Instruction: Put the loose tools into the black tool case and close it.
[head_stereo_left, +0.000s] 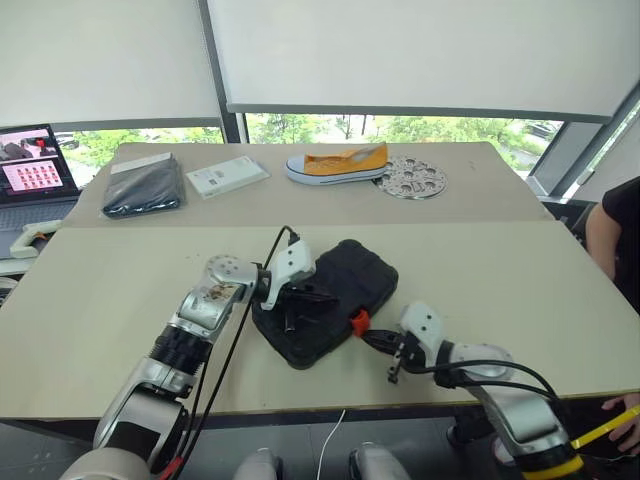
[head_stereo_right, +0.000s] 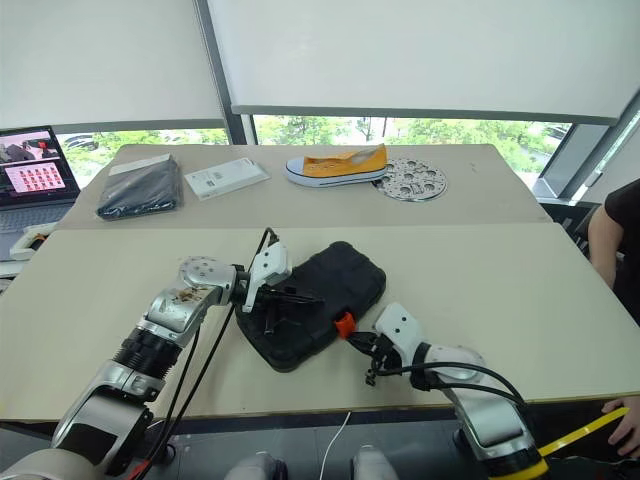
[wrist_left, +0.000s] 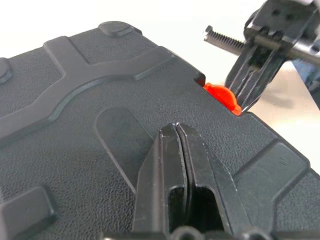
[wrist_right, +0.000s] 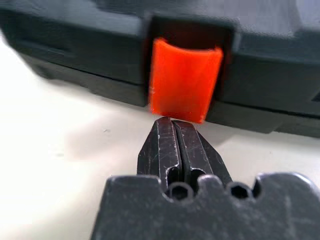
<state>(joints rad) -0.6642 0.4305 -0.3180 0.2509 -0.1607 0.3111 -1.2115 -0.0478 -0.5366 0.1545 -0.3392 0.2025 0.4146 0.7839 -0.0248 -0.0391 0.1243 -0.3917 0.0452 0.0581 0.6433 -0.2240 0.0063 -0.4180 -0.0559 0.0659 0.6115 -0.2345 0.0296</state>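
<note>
Black tool case (head_stereo_left: 325, 300) lying closed on bench (head_stereo_left: 120, 300), lid down. Left gripper (wrist_left: 176, 131) pressing on lid, fingers together, holding nothing. Right gripper (wrist_right: 175, 125) fingers together, empty, tips sitting just below orange latch (wrist_right: 185, 80).

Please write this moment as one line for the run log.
black tool case: lid down | left gripper: shut, on lid | right gripper: shut, at orange latch | latch: cannot tell if locked

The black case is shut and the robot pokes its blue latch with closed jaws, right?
Not quite: the latch is orange, not blue, as the right wrist view shows. The black case is shut, and the right gripper pokes the latch with closed jaws.
</note>
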